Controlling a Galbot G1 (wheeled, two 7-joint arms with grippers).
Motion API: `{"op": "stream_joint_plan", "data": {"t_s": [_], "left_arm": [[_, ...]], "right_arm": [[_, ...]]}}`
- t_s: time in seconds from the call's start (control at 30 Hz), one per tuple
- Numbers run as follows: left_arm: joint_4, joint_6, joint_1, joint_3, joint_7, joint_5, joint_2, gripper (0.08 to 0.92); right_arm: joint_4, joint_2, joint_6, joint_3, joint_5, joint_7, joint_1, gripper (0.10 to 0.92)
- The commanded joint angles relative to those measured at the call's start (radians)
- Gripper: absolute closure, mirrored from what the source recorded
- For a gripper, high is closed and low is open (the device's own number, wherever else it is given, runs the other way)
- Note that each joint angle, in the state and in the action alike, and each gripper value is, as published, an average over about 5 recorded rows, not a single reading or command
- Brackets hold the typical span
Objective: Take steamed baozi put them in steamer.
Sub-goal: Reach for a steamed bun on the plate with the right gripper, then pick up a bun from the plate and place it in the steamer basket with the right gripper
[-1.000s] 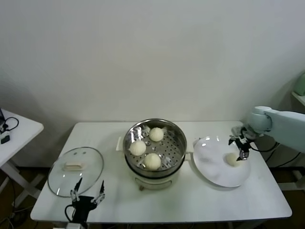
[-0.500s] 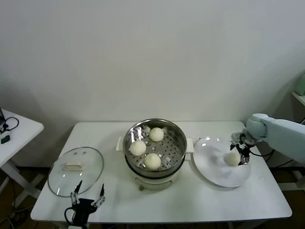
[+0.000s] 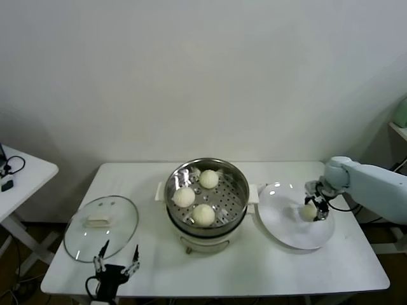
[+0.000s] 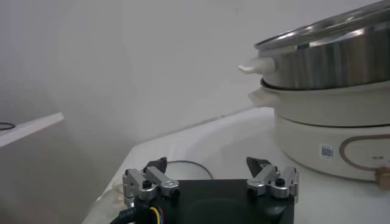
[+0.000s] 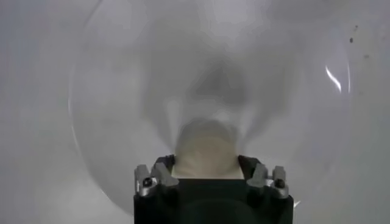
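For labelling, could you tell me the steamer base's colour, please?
Cream-white base, clearest in the left wrist view.

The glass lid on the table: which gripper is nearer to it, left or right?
Left. The left gripper sits just in front of the glass lid; the right gripper is far across, around the baozi on the plate.

A: What's on the bench (image 3: 254,267)?
B: White bench, 3 things directly on it. Glass lid (image 3: 100,227) at the robot's left, flat, knob up.
A: Middle?
B: Steamer (image 3: 206,204), white base on the bench. Just beside it, robot's right, white plate (image 3: 280,225), near the steamer's handle.
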Motion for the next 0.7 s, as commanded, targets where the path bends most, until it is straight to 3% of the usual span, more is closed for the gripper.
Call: {"op": "stream_joint_plan", "data": {"t_s": [0.03,0.27,0.7], "left_arm": [[0.0,-0.001,0.0,0.002,0.0,0.001,-0.013,0.177],[0.0,-0.002,-0.002,0.009,-0.001,0.004,-0.013,0.177],[-0.021,0.0,0.0,0.021,0.001,-0.001,-0.011,0.177]], "right_arm": [[-0.009,-0.007,0.007,0.022,-0.031,-0.005,-0.001,0.356],[0.085,-0.036,0.005,-0.074,0.016,-0.033,0.142,0.391],[0.42,0.102,-0.034,-0.541,0.445,-0.106,0.879,0.397]]}}
